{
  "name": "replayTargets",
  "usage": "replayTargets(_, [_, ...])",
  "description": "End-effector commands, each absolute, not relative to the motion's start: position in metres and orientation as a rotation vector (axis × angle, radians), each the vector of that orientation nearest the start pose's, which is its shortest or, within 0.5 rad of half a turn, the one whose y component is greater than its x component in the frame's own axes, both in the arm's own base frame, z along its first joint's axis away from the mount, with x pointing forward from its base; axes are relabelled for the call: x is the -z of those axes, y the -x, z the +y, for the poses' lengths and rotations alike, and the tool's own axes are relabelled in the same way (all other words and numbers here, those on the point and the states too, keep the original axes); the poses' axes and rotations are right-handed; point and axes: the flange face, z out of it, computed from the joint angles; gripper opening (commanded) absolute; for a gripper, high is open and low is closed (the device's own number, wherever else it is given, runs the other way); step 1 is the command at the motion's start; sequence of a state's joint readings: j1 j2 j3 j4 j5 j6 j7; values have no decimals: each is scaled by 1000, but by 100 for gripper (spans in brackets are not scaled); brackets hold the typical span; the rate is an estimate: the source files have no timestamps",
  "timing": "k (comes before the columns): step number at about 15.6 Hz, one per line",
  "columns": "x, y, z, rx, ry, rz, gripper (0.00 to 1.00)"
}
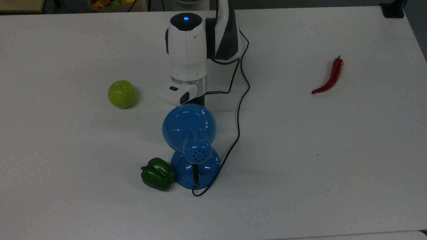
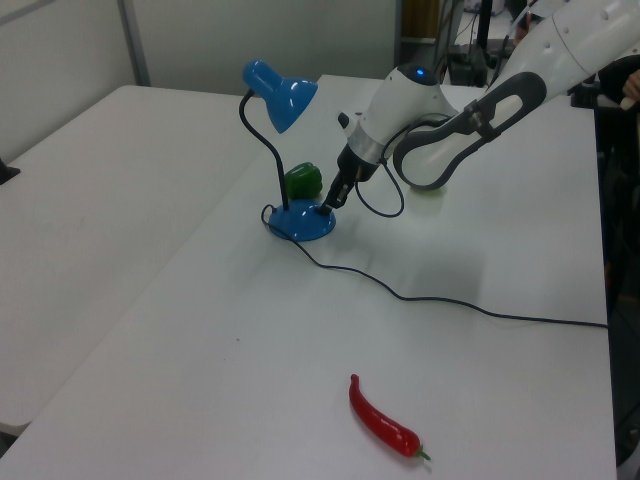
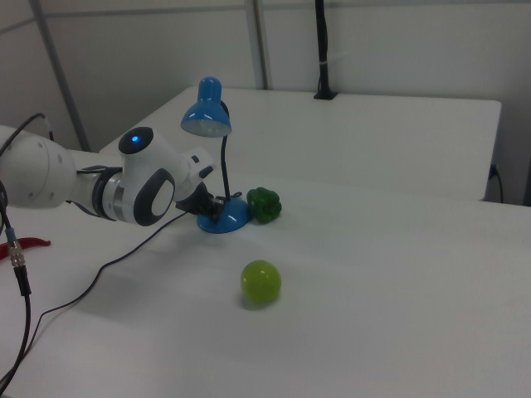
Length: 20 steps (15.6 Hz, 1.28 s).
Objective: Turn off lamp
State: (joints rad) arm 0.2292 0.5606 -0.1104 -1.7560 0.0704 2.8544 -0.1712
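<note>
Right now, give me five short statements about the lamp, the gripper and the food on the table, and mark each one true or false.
1. The lamp casts no bright pool of light on the table. True.
2. The gripper is down at the lamp's base. True.
3. The green pepper lies far from the lamp, next to the red chili. False: it sits right beside the lamp's base, and the chili lies alone well off toward the top view's right.
4. The green apple rests on top of the lamp's base. False: it sits apart on the table.
5. A dark cord runs from the lamp's base across the table. True.
</note>
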Motion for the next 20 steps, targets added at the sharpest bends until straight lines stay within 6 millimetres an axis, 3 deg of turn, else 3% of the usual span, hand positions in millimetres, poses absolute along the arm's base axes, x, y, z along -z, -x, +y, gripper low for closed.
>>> replayTargets(1, [-309,-699,95,848,3025,-392,0])
replayTargets(4, [-322,-686,93,776,3036,-392,0])
replayTargets(8, [-371,-664,85,445,3080,-421,1])
replayTargets(9, [-384,-658,83,389,3083,-424,4])
replayTargets(11, [-408,-643,79,266,3094,-433,20])
replayTargets(14, [-448,-618,70,136,3098,-419,57])
replayTargets(16, [-480,-601,58,94,3093,-387,100])
replayTargets(20, [-541,-569,49,98,3075,-372,100])
